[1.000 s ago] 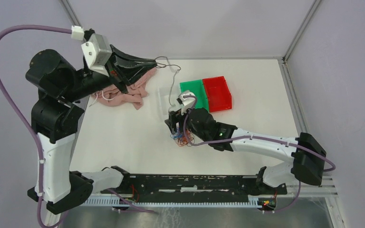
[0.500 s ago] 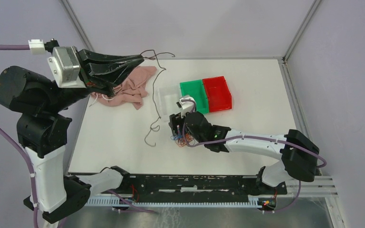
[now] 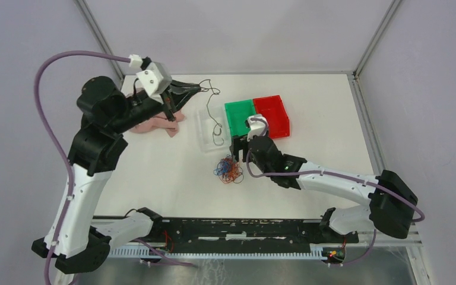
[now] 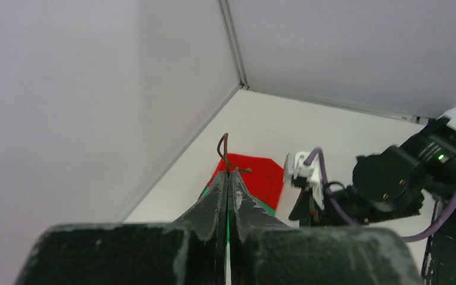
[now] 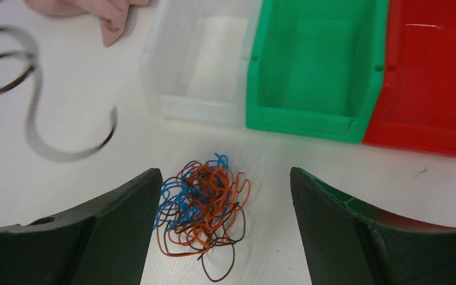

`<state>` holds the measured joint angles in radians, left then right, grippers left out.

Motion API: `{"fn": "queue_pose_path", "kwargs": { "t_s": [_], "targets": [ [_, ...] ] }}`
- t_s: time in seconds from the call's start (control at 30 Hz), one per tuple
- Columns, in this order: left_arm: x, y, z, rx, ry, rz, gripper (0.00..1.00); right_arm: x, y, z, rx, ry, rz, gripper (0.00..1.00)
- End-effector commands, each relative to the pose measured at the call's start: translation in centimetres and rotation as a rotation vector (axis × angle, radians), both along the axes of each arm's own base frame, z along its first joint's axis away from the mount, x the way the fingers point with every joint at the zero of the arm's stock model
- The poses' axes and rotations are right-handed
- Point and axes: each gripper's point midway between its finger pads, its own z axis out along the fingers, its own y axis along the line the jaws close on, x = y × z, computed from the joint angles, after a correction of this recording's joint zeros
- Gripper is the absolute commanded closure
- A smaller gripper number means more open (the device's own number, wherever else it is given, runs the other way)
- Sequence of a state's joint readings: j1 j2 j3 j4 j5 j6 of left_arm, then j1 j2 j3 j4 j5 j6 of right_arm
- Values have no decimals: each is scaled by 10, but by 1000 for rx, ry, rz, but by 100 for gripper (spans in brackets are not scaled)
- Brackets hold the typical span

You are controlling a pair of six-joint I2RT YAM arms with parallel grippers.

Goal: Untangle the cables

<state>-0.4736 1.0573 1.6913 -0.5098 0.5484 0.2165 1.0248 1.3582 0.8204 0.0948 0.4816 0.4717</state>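
The cables [image 3: 229,170] are a small wad of orange, blue and dark brown wires lying on the white table; the wad also shows in the right wrist view [image 5: 202,208]. My right gripper [image 3: 237,152] is open and empty, hovering just behind the wad, which sits between and below its tips [image 5: 225,178]. My left gripper [image 3: 198,89] is raised at the back and shut on one dark brown wire [image 3: 216,122], which hangs down over the clear bin. The wire's end sticks out above the closed tips [image 4: 228,176]. It appears blurred in the right wrist view [image 5: 35,127].
A clear bin [image 3: 203,135], a green bin [image 3: 240,113] and a red bin [image 3: 275,116] stand side by side behind the wad. A pink cloth [image 3: 154,120] lies at the back left under the left arm. The bins also show in the right wrist view [image 5: 309,71].
The dark brown wire has come free of the wad and now hangs over the clear bin from my left gripper. My right gripper has come down and moved to the right.
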Motion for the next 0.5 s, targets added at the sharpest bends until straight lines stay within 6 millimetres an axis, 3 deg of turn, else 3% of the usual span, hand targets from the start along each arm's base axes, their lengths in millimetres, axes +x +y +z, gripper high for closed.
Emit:
{"fn": "queue_pose_path", "kwargs": {
  "t_s": [0.0, 0.27, 0.47],
  "targets": [
    [30, 2, -23, 60, -46, 87, 97, 20, -32, 24, 43, -19, -116, 14],
    [81, -8, -91, 180, 13, 157, 97, 47, -89, 22, -11, 19, -305, 14],
    [124, -7, -149, 310, 47, 243, 97, 56, -106, 18, -28, 45, -349, 14]
  ]
}}
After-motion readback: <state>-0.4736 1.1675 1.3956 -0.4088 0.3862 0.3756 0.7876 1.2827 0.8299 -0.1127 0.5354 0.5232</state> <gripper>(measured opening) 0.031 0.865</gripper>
